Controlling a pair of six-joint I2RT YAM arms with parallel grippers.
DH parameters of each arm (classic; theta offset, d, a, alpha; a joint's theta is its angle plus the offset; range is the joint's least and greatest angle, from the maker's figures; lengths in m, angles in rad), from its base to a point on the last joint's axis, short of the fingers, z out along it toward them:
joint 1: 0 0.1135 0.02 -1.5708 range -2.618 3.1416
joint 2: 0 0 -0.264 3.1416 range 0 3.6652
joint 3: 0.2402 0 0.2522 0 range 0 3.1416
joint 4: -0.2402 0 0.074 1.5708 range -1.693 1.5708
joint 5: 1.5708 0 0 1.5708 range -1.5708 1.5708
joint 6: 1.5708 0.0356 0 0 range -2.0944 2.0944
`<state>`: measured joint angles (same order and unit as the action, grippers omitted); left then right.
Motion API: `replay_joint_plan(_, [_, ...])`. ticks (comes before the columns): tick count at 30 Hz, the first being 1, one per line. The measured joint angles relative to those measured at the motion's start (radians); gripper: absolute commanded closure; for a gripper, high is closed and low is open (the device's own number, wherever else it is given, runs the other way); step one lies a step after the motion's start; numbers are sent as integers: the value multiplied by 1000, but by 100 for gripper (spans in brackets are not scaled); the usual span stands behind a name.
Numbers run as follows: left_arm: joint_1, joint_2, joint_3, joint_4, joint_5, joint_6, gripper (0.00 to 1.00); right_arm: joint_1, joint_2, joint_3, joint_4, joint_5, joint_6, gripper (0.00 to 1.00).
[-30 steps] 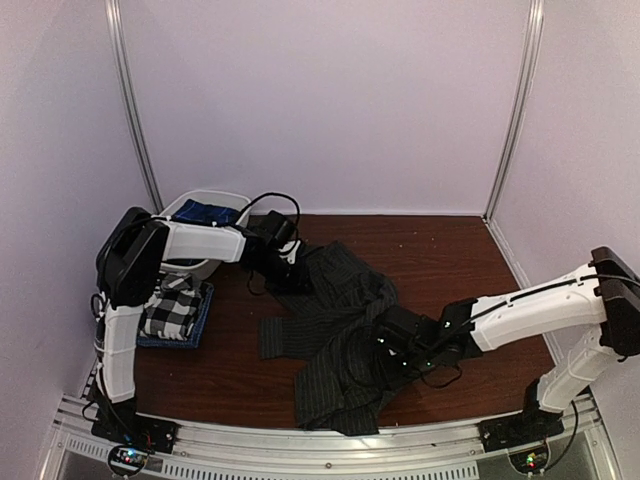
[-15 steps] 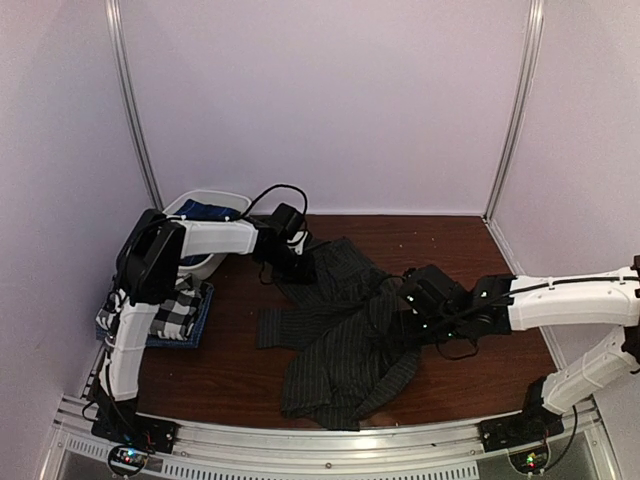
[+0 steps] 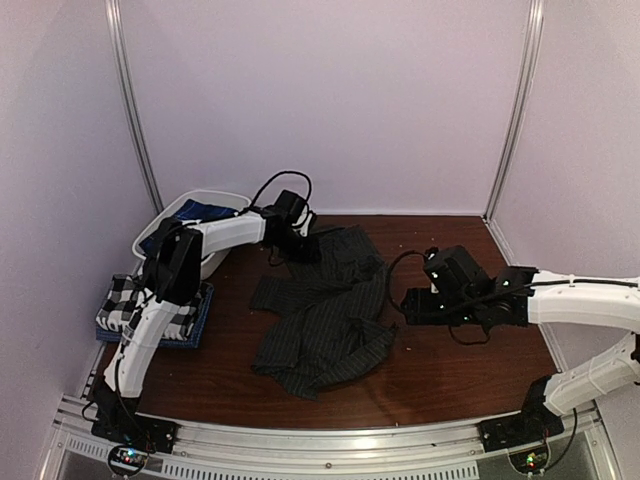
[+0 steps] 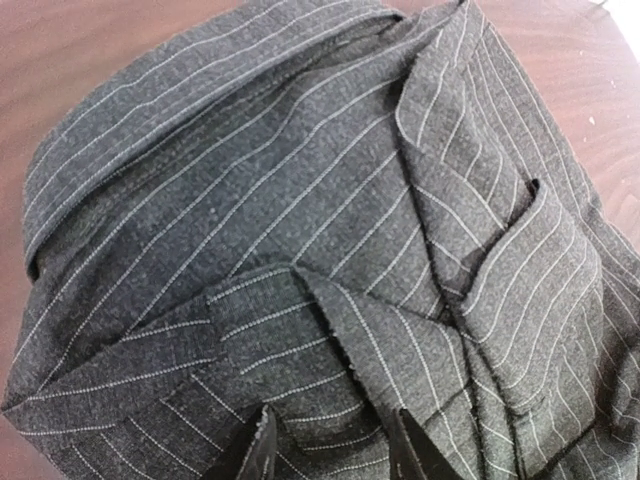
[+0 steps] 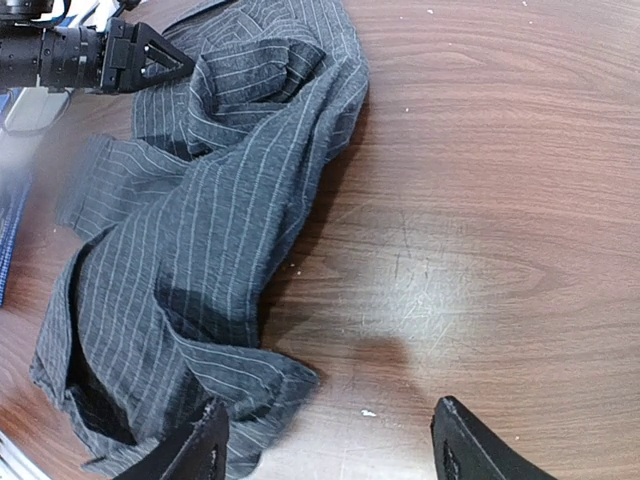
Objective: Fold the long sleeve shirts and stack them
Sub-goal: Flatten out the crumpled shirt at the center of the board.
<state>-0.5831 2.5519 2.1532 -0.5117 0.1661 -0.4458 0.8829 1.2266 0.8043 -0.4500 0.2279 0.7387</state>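
Dark wood surface (image 3: pixel 460 360) is taken up mid-left by the pinstriped shirt (image 3: pixel 320 325), which is spread crumpled and not yet folded. One sleeve is thrown out to the left, the far end is bunched and the near hem is rolled over on itself. Handling is judged light and limp with no stiffness, so it will drape and drag rather than slide as a sheet, and folds won't hold unless it is laid flat first. A pinch is best taken at seamed edges (collar, shoulder, cuff, hem corner), where the cloth is doubled. A white bin (image 3: pixel 150 230) is seen far left with blue cloth (image 3: pixel 205 212) in it. The checked shirt (image 3: pixel 150 305) is already folded at the left edge and set on a blue folded piece (image 3: pixel 204 305); whether that is a shirt can't be told. The left claw (image 4: pixel 335 455) is part open at the far bunched end of the pinstriped shirt, and a ridge of cloth is seen running in between its fingers (image 4: pixel 262 450). The right claw (image 5: pixel 330 445) is released with nothing held, and is hung over bare surface just right of the shirt. The rolled near corner lies beside one finger; contact can't be told. The next grab is judged best at that corner, so the shirt can be stretched flat.
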Motion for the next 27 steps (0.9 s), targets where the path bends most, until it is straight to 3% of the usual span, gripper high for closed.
replay_joint_plan(8, [21,126,224,-44,42,59,52,-56,-3,-36,59,-26,-35,26])
replay_joint_plan(15, [35,100,242,-88,52,79,45,-81,18,-31,112,-56,-79,22])
replay_joint_plan(21, [37,-78,95,-105,33,68,45,-76,156,54,144,-97,-128,22])
replay_joint_plan(27, [37,-354,-217,-88,21,29,47,-32,267,136,170,-124,-183,26])
